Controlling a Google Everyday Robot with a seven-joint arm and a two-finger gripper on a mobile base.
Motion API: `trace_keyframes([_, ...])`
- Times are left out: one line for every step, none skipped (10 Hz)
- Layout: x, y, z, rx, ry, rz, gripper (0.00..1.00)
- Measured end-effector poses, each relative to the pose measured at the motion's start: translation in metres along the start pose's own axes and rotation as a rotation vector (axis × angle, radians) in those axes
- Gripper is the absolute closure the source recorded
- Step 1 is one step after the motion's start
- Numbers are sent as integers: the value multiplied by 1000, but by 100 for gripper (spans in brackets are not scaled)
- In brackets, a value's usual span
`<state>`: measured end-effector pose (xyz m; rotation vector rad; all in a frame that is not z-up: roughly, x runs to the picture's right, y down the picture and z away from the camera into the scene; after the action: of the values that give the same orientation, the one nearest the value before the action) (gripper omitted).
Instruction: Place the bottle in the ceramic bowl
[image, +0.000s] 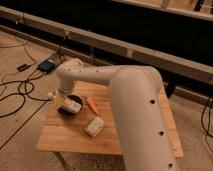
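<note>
We see the bottle (66, 103) over the bowl (69, 111), gripper (64, 96) right above it; grip: can't tell. Bottle's prob. light & slippery; hold its middle.

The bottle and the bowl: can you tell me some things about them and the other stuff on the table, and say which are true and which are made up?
1. The bottle lies over the ceramic bowl. True.
2. The ceramic bowl is bright yellow. False: it is dark purple-maroon.
3. An orange carrot-like thing lies right of the bowl. True.
4. The gripper is far from the bowl, over the floor. False: it is right above the bowl, by the bottle.
5. The whitish block sits inside the bowl. False: it lies on the wooden table, nearer the camera.
</note>
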<state>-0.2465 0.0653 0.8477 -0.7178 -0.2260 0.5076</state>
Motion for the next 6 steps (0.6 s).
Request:
trace_keyframes([0, 0, -1, 1, -2, 1, 20])
trace_keyframes([1, -1, -2, 3, -3, 2, 20])
trace_keyframes([1, -3, -7, 12, -3, 9, 20])
trace_keyframes([3, -7, -16, 30, 0, 20, 20])
trace_keyframes([9, -15, -29, 63, 9, 42, 20])
trace_keyframes([13, -18, -37, 79, 12, 58, 20])
